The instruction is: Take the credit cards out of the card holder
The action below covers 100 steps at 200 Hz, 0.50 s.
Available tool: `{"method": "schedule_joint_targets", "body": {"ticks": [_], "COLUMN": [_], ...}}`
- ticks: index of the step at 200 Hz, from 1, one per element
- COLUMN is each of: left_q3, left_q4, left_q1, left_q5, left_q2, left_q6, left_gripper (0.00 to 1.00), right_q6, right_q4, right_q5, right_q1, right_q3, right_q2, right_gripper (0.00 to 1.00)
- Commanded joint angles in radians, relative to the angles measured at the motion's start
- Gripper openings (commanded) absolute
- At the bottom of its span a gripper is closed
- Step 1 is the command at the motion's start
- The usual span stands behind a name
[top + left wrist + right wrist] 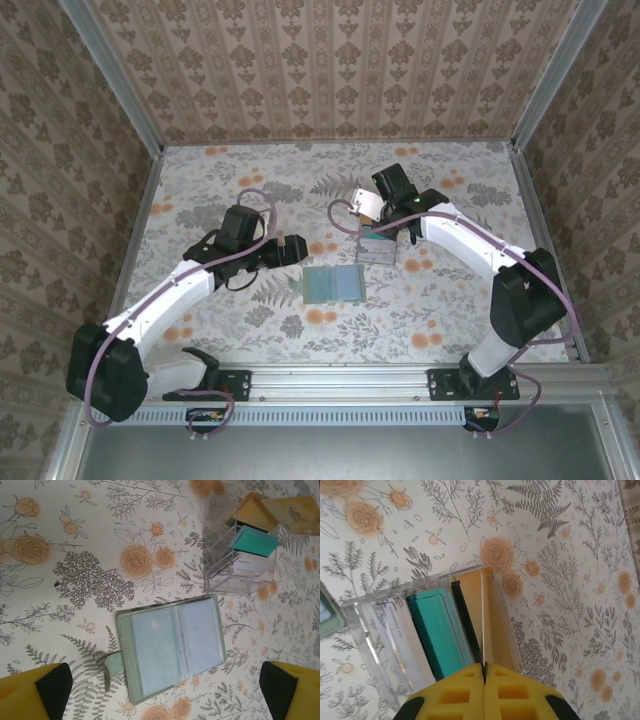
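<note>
The sage-green card holder (333, 283) lies open on the floral table, its grey-blue sleeves (170, 647) facing up. Behind it stands a clear plastic box (242, 550) holding teal cards (437, 630), a pale grey card (395, 635) and orange cards (500, 620). My right gripper (484, 667) is shut on one orange card (295, 512), which it holds above the box; in the right wrist view that card appears edge-on. My left gripper (165, 700) hovers open just to the back left of the holder, touching nothing. In the top view it is the left gripper (290, 248).
Metal rails (540, 230) and patterned walls close in the table on three sides. The right arm (470, 245) stretches over the table's right half. Bare floral cloth (75, 570) lies to the left of the holder.
</note>
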Motion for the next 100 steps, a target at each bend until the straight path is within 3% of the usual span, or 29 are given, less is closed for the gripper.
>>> {"method": "schedule_joint_targets", "body": {"ticks": [1,100], "left_q3": [-0.014,-0.037], "left_q4": [-0.019,-0.031], "left_q1": [0.013,0.041], "left_q5": [-0.021,-0.020], "left_q2": [-0.025,-0.056], "left_q6": [-0.012,-0.013], "left_gripper": [1.00,1.00], "right_q6": [-0.059,-0.060], "right_q4": [0.043,0.075], "right_q5": [0.034,0.010], "right_q1": [-0.008,-0.021], "right_q3": [0.012,-0.008], "right_q2": [0.037,0.107], "right_gripper": [0.00,0.00]}}
